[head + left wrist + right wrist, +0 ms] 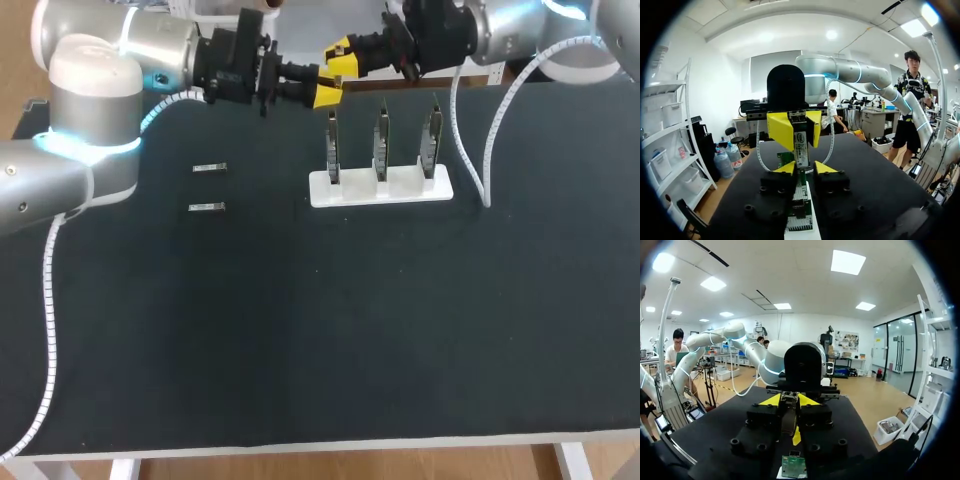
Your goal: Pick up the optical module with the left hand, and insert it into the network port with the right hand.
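We stand at a robotics lab bench. Our left arm (90, 110) and right arm (530, 30), both jointed metal, come in over a table (300, 350) covered in black matting, and a coiled white cable (48, 310) trails off one of them. The right gripper (337, 58) pinches a small optical module (800, 146). Under it a white holder (380, 188) stands three circuit boards (381, 140) upright, test-rig fashion. Two small metal parts (209, 168) lie well apart from it.
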`<state>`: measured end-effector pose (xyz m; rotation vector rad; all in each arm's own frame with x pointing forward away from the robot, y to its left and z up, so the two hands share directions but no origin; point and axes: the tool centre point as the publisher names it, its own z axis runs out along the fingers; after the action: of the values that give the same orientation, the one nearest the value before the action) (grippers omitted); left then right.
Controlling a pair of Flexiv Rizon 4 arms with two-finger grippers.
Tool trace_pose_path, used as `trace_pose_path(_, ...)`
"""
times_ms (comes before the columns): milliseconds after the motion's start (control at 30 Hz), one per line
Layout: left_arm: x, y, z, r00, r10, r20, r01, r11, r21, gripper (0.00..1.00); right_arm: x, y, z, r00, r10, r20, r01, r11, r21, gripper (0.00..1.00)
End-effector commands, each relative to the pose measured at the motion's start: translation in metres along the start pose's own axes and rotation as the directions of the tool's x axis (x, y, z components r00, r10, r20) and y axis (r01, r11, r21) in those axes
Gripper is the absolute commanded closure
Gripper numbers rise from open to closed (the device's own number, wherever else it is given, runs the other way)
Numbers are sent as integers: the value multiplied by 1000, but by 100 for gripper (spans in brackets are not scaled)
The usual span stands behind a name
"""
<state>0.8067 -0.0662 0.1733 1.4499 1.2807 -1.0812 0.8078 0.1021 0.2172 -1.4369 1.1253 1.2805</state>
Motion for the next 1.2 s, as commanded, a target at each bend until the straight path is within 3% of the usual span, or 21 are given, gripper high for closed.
trace_pose_path(33,-1,-5,0,1000,3,0,-3,1000,-7,0,0,2,1,1000,-1,-2,1,1000,7,100)
trace_pose_path(533,-1,-5,0,1000,3,0,-3,1000,-7,0,0,2,1,1000,-1,-2,1,1000,7,100)
trace_pose_path(633,-5,-3,-4,995,9,-101,-11,1000,-13,0,0,2,1,1000,-1,-2,1,1000,7,100)
trace_pose_path(800,-7,-3,-11,983,11,-183,-16,1000,-26,0,0,2,1,1000,-1,-2,1,1000,7,100)
trace_pose_path(1200,6,-13,-30,970,-26,-242,12,998,-58,0,0,2,1,1000,-1,-2,1,1000,7,100)
